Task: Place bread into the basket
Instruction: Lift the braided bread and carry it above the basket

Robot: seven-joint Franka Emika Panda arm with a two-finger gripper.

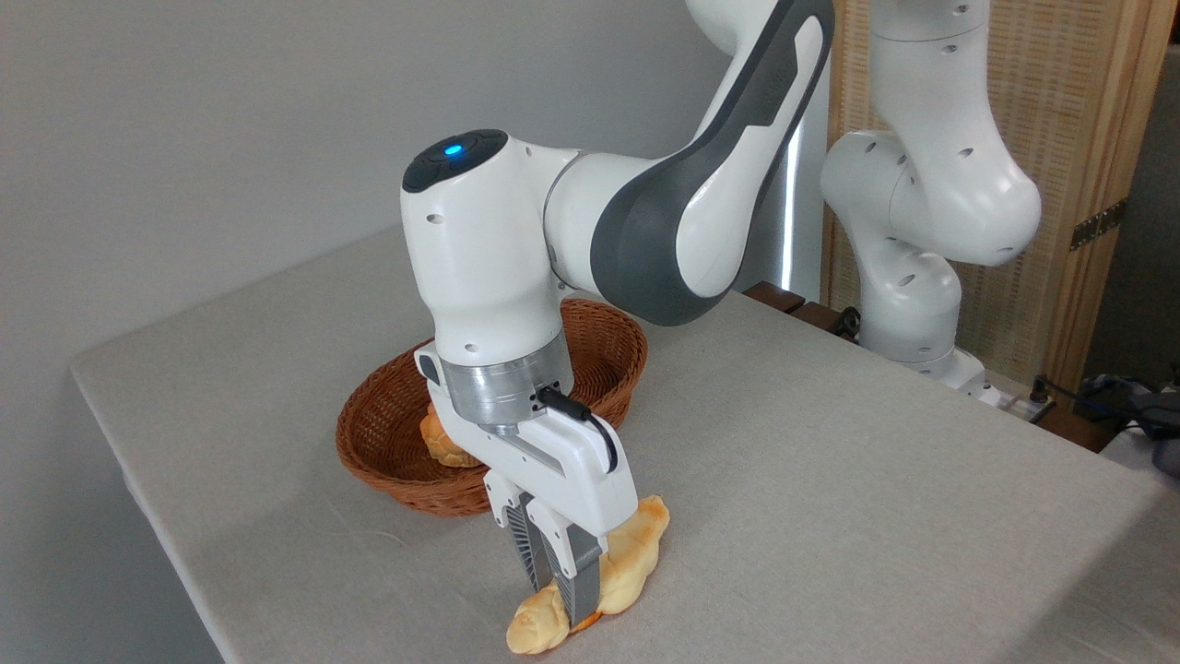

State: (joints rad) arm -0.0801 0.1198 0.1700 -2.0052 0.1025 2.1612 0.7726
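On grey table (830, 480), hand (558, 590) seemingly closed around bread (631, 553), near basket (387, 452).

A plain grey wall (184, 120) fills the space behind and to the left of the claw, evenly lit. The worktop (830, 443) wears a pale beige cloth. Far to the claw's upper right stands a wood-framed woven folding screen (1079, 120), with cables (1097, 397) below it.

Gripper (557, 590) fingers straddle the bread (619, 564) on the table (830, 480), beside the basket (387, 433)
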